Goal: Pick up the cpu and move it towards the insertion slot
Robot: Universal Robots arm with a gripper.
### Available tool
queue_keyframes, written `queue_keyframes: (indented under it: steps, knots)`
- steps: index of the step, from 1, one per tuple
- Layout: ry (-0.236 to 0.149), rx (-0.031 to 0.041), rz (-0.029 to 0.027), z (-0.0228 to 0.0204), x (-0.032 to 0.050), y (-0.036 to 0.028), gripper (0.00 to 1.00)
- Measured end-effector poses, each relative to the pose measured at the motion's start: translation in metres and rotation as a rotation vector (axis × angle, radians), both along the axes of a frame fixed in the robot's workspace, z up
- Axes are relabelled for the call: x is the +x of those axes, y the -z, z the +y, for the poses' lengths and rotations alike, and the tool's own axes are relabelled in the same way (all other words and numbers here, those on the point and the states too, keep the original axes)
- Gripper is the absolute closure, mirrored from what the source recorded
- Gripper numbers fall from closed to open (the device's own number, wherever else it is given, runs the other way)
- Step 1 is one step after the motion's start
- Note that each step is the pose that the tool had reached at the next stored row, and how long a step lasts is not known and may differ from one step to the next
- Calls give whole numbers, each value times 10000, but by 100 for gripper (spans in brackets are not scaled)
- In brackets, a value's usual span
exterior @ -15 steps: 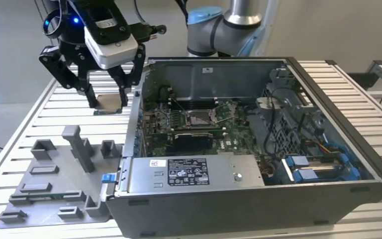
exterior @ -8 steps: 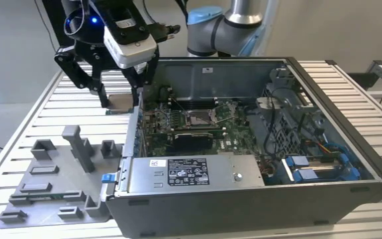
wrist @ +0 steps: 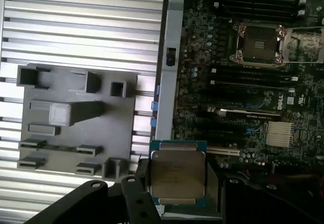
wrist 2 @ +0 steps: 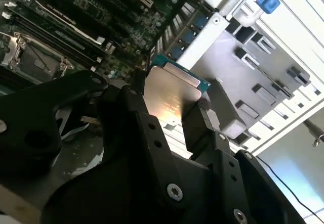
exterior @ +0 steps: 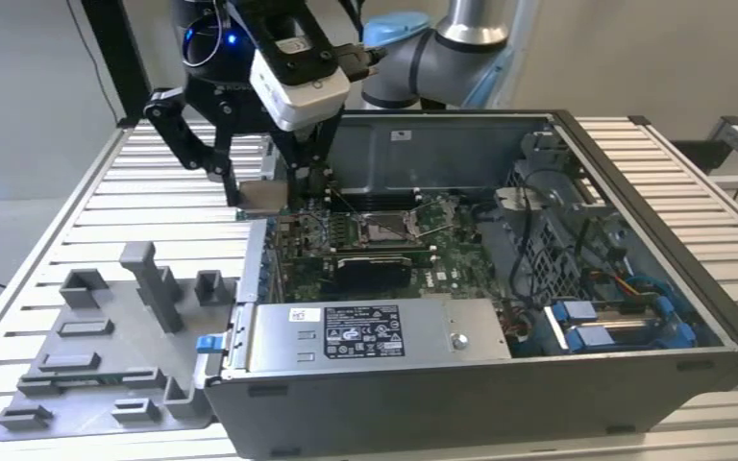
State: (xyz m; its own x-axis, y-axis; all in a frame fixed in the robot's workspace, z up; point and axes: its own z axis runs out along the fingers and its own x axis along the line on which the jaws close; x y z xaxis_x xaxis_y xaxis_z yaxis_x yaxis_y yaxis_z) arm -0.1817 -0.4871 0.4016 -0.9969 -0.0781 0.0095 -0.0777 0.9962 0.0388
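We held the cpu (wrist: 177, 176).
Our gripper (wrist 2: 167, 112) pinched its edges: square, pale silver face, teal rim; slot (exterior: 382, 228) near the exterior view's middle.

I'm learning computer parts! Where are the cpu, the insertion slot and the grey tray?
the cpu (wrist: 177, 176), first wrist view, middle of its silver face.
the insertion slot (wrist: 256, 44), first wrist view, its dark centre.
the grey tray (wrist: 123, 133), first wrist view, bare flat base.

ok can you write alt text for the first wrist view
The black tool grips the cpu, a silver square chip, by the side wall of an open computer case. The insertion slot sits apart from it on the green motherboard, and a grey tray lies on the slatted table.
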Motion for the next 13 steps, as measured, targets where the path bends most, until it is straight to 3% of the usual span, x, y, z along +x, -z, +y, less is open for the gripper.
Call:
queue_keyframes:
  steps: [13]
  knots:
    - [-6, -1, 0, 19, 222, 2, 100]
